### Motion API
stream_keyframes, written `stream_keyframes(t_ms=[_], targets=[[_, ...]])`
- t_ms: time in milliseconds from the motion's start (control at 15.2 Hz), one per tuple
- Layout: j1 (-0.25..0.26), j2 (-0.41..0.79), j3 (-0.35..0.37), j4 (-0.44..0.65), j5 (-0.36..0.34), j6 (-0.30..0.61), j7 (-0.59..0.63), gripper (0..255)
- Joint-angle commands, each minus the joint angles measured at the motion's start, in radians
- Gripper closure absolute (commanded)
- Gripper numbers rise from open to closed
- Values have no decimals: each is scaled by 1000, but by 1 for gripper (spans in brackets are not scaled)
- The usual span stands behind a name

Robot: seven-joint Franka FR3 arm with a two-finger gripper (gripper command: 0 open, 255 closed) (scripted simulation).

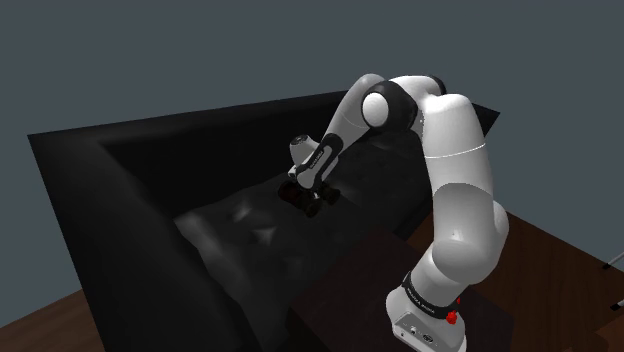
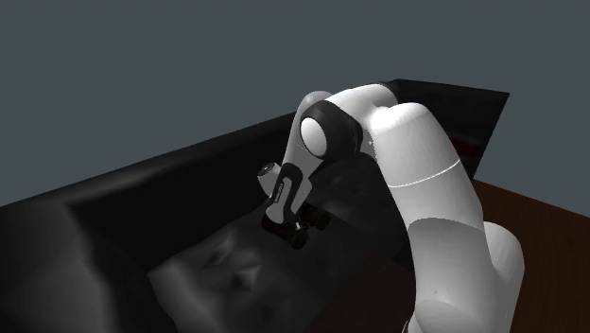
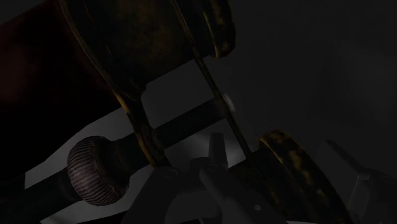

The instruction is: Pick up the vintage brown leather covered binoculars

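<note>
Grey-blue wall [image 1: 150, 50] backs a black sofa [image 1: 110, 190] standing on a dark wood floor [image 1: 565, 250]. Over its lumpy seat cushion [image 1: 240, 235] the gripper [image 1: 308, 197] sits right at the brown, brass-rimmed binoculars [image 3: 146, 44], their ribbed focus knob [image 3: 95, 170] close to the wrist camera. Whether it grips them I cannot tell. The sofa's backrest [image 1: 230, 125] rises just behind.

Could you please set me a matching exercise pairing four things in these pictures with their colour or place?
Things:
A. binoculars
B. sofa
C. arm
D. floor

Descriptions:
1. white with dark joints
2. brown, at the shoulder view's lower left corner
3. black all over
4. dark brown with brassy rims, at the arm's tip on the sofa

Pairs: A-4; B-3; C-1; D-2.
</note>
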Motion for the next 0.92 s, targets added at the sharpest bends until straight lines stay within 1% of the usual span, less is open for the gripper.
stream_keyframes(t_ms=[0,462,858], targets=[[0,3,0,0,0,1,0,255],[-1,4,-1,0,0,2,0,255],[1,-73,0,-26,4,-46,-20,255]])
